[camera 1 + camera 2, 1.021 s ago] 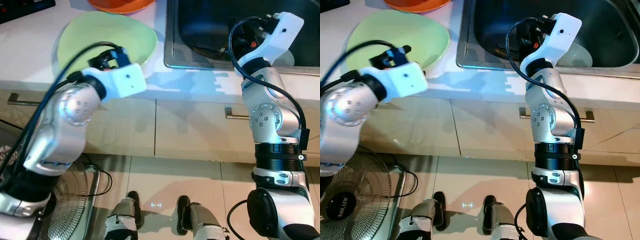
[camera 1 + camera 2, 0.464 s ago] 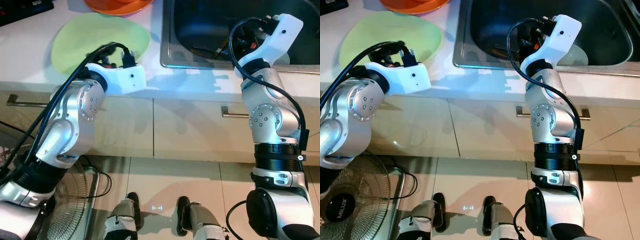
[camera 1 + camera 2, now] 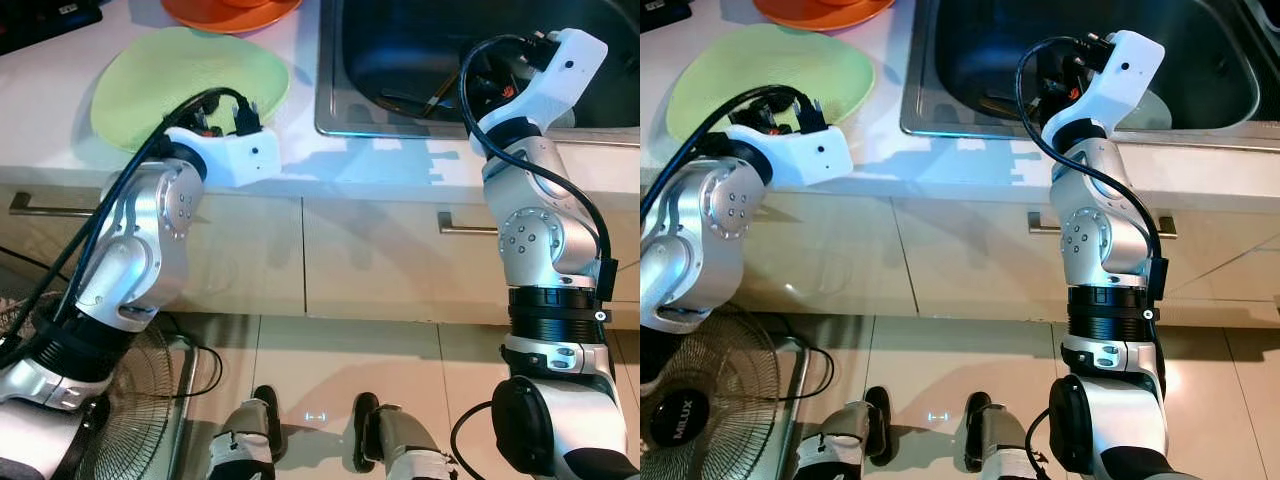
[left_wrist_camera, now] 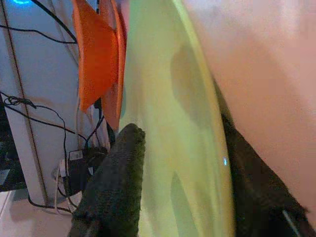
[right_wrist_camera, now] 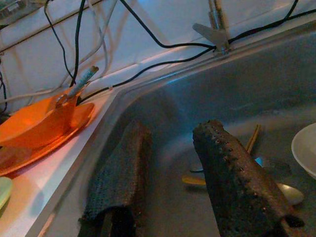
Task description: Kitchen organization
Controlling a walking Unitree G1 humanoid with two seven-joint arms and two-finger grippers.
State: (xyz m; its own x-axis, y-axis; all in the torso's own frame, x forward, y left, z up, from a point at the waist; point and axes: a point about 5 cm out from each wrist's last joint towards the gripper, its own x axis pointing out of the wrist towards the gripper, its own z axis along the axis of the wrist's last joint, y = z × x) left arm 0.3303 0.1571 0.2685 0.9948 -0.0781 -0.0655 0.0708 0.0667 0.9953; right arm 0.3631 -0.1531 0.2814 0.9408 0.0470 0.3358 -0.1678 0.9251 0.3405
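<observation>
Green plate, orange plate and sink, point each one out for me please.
green plate [image 3: 170, 75], left eye view, bare middle of its face
orange plate [image 3: 790, 12], right eye view, its near rim
sink [image 3: 970, 131], right eye view, its front steel rim
</observation>
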